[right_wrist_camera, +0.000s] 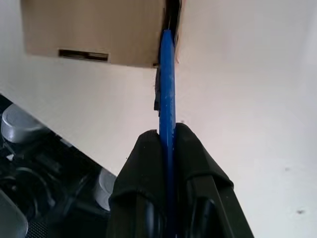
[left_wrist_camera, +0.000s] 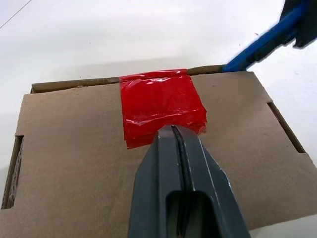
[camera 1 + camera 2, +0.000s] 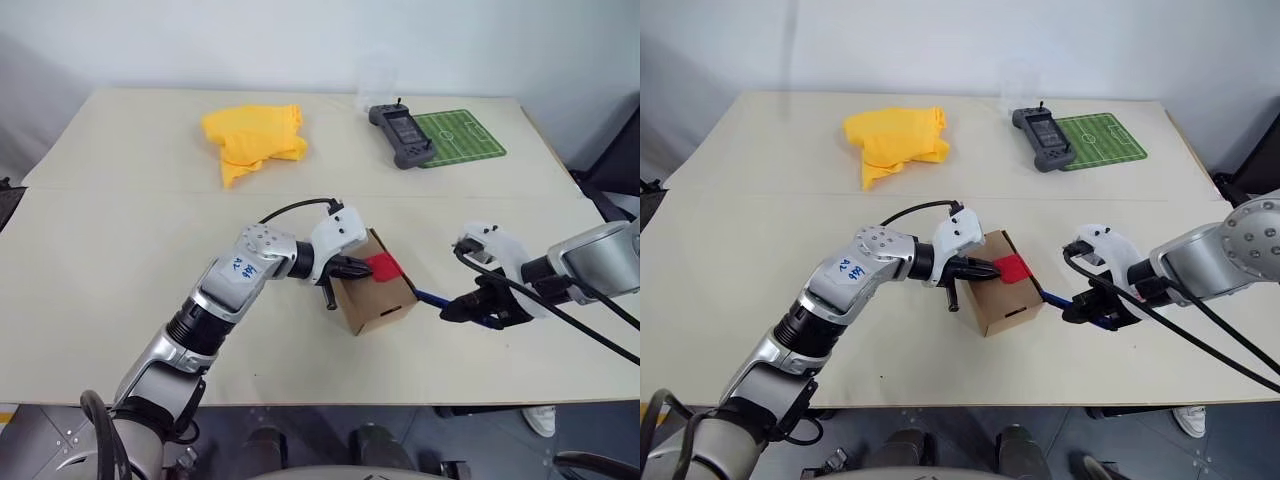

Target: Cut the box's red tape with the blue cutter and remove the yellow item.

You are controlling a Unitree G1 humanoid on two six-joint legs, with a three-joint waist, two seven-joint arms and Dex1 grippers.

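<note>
The box [image 3: 375, 293] sits near the tabletop's [image 3: 120, 250] front edge. The left end effector [image 3: 358, 267], fingers closed and empty, presses its lid beside the red tape [image 3: 384, 266]. The right end effector [image 3: 462, 306] clamps the blue cutter [image 3: 432, 297], its tip at the box's edge.

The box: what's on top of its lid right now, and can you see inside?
On the box lid sits the red tape, with the shut left gripper pressing beside it. The blue cutter, held by the right gripper, reaches its edge. The closed lid hides the inside.
</note>
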